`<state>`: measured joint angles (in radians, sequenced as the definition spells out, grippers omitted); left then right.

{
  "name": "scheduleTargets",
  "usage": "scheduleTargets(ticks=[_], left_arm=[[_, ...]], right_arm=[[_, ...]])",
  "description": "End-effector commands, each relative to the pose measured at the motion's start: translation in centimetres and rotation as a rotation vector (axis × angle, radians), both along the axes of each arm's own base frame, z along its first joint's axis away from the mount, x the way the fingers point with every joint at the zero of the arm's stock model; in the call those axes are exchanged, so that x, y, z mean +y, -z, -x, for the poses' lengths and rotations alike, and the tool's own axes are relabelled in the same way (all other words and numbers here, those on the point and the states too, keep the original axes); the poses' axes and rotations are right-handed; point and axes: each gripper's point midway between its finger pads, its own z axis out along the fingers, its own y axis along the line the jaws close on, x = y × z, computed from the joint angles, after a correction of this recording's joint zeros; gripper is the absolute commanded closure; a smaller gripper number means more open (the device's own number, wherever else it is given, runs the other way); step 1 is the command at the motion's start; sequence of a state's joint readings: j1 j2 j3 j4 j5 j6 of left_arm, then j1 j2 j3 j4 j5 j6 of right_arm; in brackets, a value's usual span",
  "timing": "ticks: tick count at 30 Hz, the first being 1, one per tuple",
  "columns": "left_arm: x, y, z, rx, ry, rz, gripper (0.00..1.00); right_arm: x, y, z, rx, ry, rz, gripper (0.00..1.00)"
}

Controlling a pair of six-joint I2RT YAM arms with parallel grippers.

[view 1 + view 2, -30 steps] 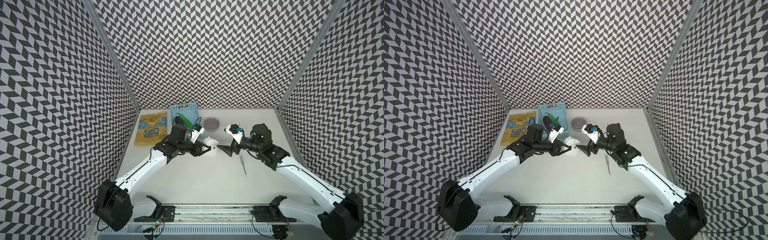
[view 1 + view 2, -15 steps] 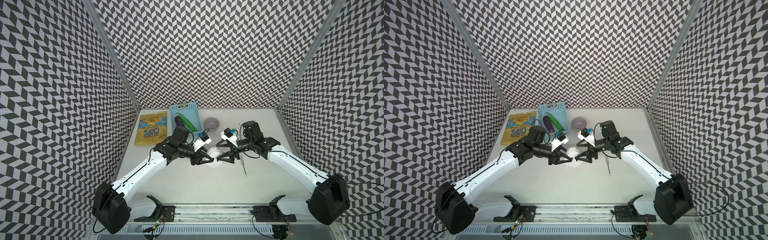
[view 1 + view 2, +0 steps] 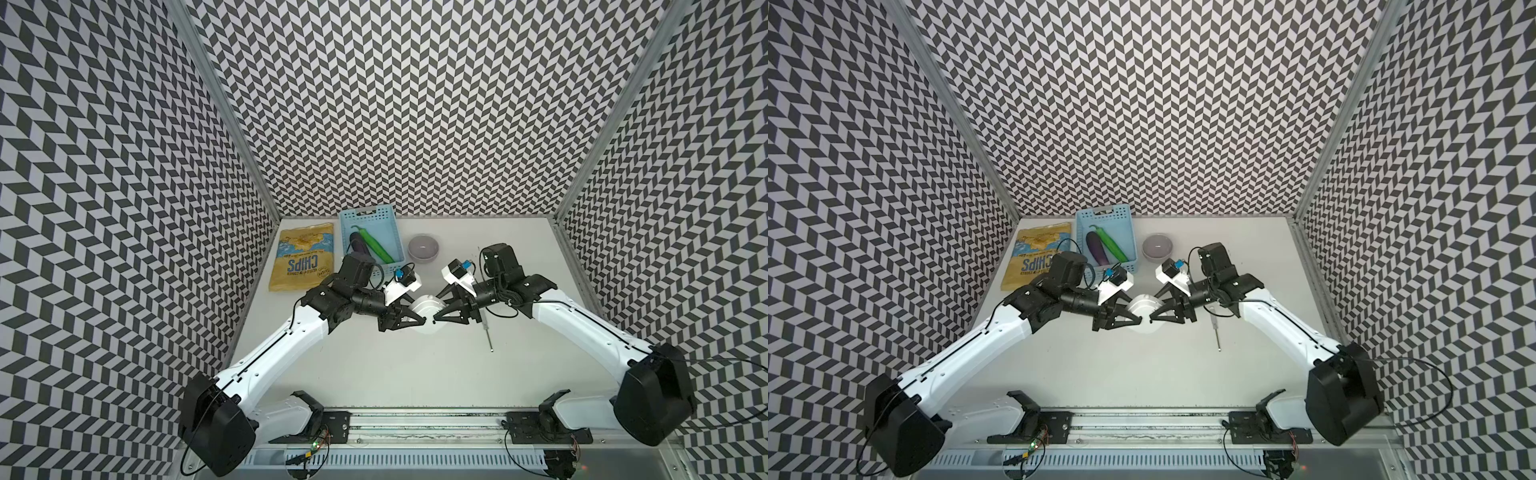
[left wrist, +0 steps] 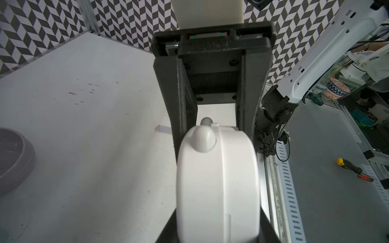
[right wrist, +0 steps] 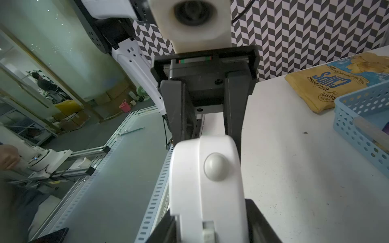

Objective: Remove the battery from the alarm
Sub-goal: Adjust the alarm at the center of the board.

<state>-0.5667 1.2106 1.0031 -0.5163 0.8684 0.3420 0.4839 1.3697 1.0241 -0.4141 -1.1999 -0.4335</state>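
left claw (image 3: 415,311) stays clamped on alarm (image 3: 427,309) just in front of bowl (image 3: 424,257), right claw (image 3: 439,308) has just swung in and is closing on its other end, so two-handed hold is nearly set; battery not visible, presumably still inside.

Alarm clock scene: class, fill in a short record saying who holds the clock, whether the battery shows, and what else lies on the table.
alarm: white, between the two grippers
left gripper: shut on the alarm
right gripper: straddles the alarm's other end; grip unclear
battery: not visible in any view
screwdriver: lying flat, untouched
others: lilac bowl, blue basket, chips bag
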Motion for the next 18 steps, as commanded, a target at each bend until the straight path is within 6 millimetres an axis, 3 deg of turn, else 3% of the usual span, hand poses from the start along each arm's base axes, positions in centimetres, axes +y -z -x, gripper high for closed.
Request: scheduleTargets(ticks=[1,3,5,8,14,18], left_arm=[[-0.3,-1.3,-0.6,-0.038,0.010,0.026,0.77],[-0.1,-1.5,-1.3,-0.036,-0.014,0.034,0.64],[0.4,-1.9,-1.9,-0.032,-0.031,0.062,0.63],[1.2,-2.4,-2.6,-0.035,-0.066,0.103,0.49],[4.1,-4.8,-4.2,-0.043,-0.222,0.243,0.04],[6.6,-5.5,-4.7,0.074,-0.424,0.421,0.00]], right_arm=[[0.4,-1.1,0.0,-0.017,-0.011,-0.039,0.60],[0.3,-1.3,-0.2,-0.008,0.004,-0.044,0.65],[0.3,-1.6,-0.2,0.017,0.018,-0.046,0.73],[0.1,-1.5,-0.2,0.053,0.024,-0.039,0.78],[-1.4,-1.3,-2.6,0.164,0.168,-0.046,0.77],[-3.2,-2.3,-5.2,0.291,0.335,-0.117,0.78]])
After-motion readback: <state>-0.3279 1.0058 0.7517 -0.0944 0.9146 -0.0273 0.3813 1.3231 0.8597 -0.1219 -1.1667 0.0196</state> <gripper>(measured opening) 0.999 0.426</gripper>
